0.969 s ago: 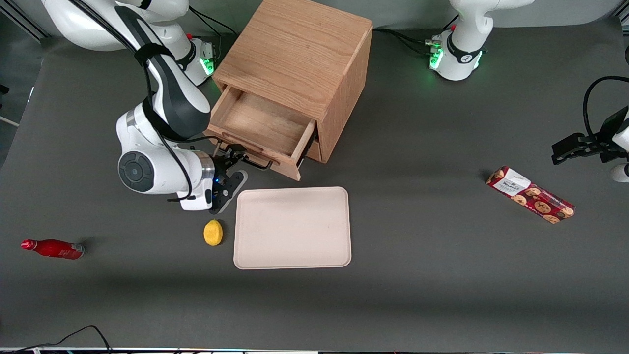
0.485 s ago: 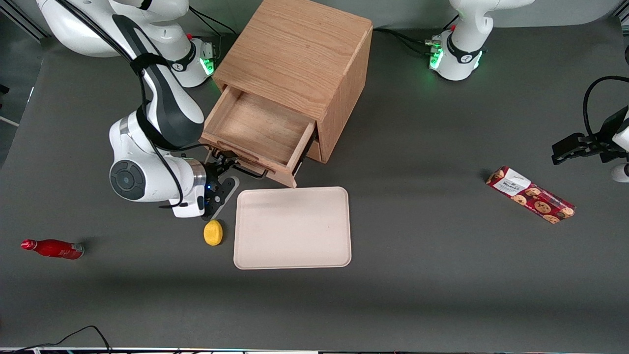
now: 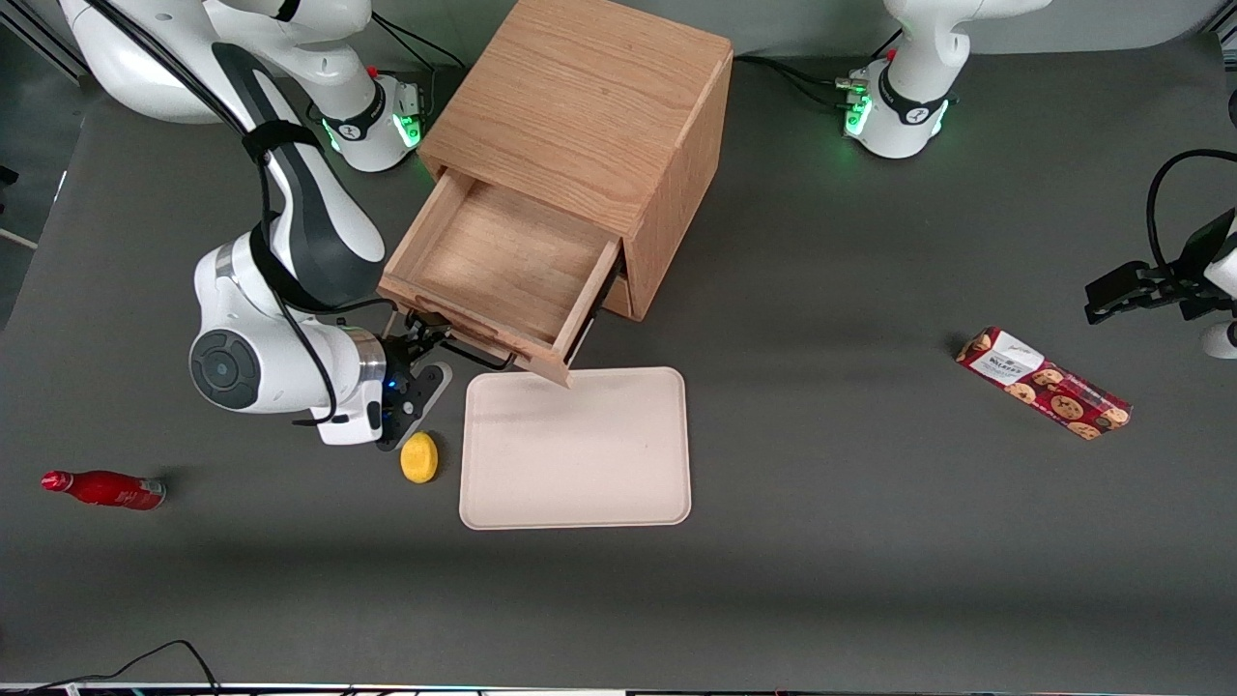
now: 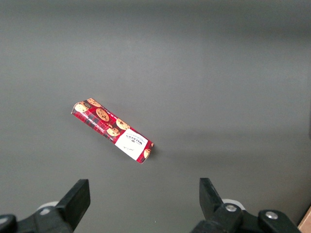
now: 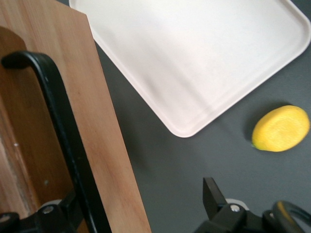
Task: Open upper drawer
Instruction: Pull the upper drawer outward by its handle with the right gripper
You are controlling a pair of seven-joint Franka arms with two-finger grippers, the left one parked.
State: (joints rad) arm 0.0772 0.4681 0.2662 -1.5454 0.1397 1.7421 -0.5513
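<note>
Nearest the front camera lies the pale rectangular tray (image 3: 576, 448) beside a yellow lemon (image 3: 418, 456), then the black two-finger gripper (image 3: 422, 342) with its fingers spread around the thin black bar handle (image 5: 68, 141) of the light oak upper drawer (image 3: 503, 266), a shallow bare-floored tray pulled well out of the boxy oak cabinet (image 3: 589, 116).

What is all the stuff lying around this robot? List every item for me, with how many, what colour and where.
cabinet: one, light oak, farthest from the front camera.
upper drawer: one, oak, pulled well out, nothing inside.
handle: one, black bar, on the drawer's front.
tray: one, cream, in front of the drawer.
lemon: one, yellow, beside the tray.
bottle: one, red, lying toward the working arm's end.
biscuit packet: one, red, toward the parked arm's end.
pincer: one, black, at the handle.
</note>
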